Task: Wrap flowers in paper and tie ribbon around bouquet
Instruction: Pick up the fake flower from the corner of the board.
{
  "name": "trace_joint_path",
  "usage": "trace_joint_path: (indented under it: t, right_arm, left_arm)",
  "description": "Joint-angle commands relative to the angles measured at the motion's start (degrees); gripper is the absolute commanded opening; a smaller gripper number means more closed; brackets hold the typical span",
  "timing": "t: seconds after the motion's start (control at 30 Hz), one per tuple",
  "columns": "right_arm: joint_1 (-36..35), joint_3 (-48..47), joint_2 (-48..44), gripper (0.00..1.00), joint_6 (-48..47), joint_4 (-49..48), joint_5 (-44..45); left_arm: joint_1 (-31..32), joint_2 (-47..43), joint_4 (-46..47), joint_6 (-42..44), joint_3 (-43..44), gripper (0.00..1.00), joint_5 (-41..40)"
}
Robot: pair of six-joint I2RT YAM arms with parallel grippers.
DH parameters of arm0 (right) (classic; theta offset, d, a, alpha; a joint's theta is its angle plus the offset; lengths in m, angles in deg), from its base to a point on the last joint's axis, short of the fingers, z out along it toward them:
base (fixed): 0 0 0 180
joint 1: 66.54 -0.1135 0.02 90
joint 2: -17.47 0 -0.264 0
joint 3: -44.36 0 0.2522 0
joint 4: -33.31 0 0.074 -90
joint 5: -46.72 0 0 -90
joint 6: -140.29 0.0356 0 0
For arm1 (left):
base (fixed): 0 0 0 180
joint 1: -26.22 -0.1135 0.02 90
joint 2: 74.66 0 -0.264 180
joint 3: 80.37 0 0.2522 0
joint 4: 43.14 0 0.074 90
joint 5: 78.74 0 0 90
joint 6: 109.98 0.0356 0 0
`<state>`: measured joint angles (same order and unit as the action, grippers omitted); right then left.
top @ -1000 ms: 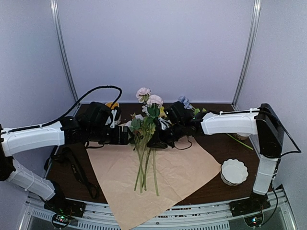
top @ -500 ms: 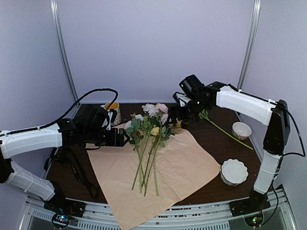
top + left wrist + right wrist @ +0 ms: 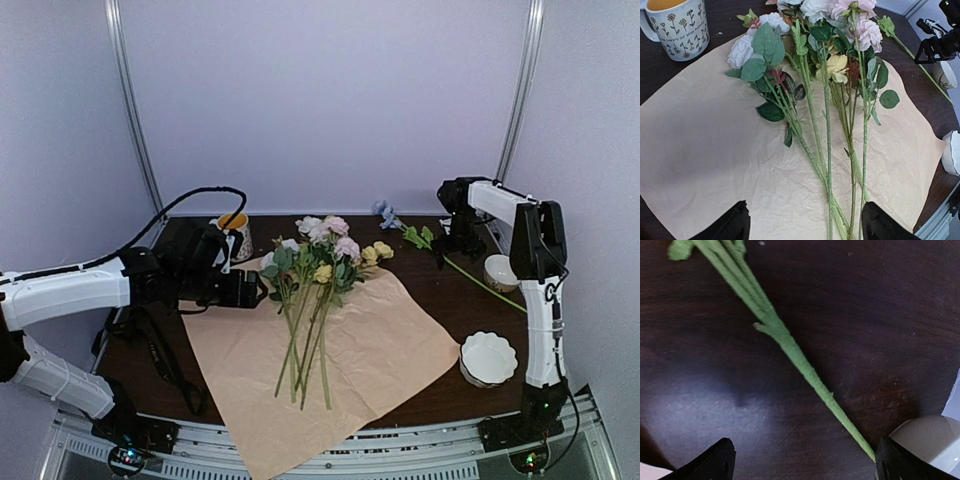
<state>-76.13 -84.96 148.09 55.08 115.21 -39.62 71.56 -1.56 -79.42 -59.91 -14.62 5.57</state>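
Several pastel flowers (image 3: 318,262) lie on the paper (image 3: 385,345), peach side up, blooms toward the back and stems (image 3: 826,150) toward the front. My left gripper (image 3: 257,290) hovers open at their left; in its wrist view (image 3: 807,224) the stems run between its wide fingers, below them. A lone blue flower (image 3: 384,211) lies at the back right, its stem (image 3: 795,352) on the bare wood. Over that stem hangs my right gripper (image 3: 452,243), open (image 3: 806,457) and holding nothing. The black ribbon (image 3: 165,362) lies at the table's left. No bouquet has been formed.
A flowered mug (image 3: 235,232) stands behind the left gripper, beside the paper's back corner (image 3: 677,25). A small white cup (image 3: 503,271) sits just behind the lone stem's end (image 3: 932,440). A scalloped white dish (image 3: 489,357) is at the front right.
My right gripper let go of the flowers, which dropped flat onto the paper. It opened wide and swung back right to above the lone stem. The left arm barely moved.
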Motion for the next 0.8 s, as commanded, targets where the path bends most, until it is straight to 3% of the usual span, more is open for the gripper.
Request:
trace_joint_path:
  t: [0.0, 0.17, 0.27, 0.37, 0.57, 0.77]
  right_arm:
    - [2.76, -7.18, 5.32, 1.0, -0.91, 8.25, -0.1]
    - [4.71, -5.55, 8.19, 0.97, -2.35, 8.95, -6.35]
    - [4.93, -5.46, 9.77, 0.82, -4.11, 11.44, -10.23]
    - [4.93, -4.29, 9.32, 0.73, -5.5, 10.91, -15.02]
    - [3.57, -3.31, 8.59, 0.51, -6.55, 11.68, -17.28]
    - [-0.23, 6.26, 2.38, 0.36, -5.73, 7.65, -14.87]
  left_arm:
    - [-0.39, 0.41, -1.06, 1.2, 1.71, 0.8, -1.77]
    - [-0.43, 1.03, -1.29, 1.46, 1.94, 0.8, -1.94]
    - [-0.43, 1.08, -1.87, 1.85, 2.31, 0.8, -2.38]
    - [-0.43, 0.84, -2.15, 2.4, 2.4, 0.8, -3.11]
    - [-0.65, 0.26, -2.53, 2.7, 2.27, 0.8, -3.78]
    - [-0.87, 0.22, -2.6, 2.73, 2.12, 0.8, -3.72]
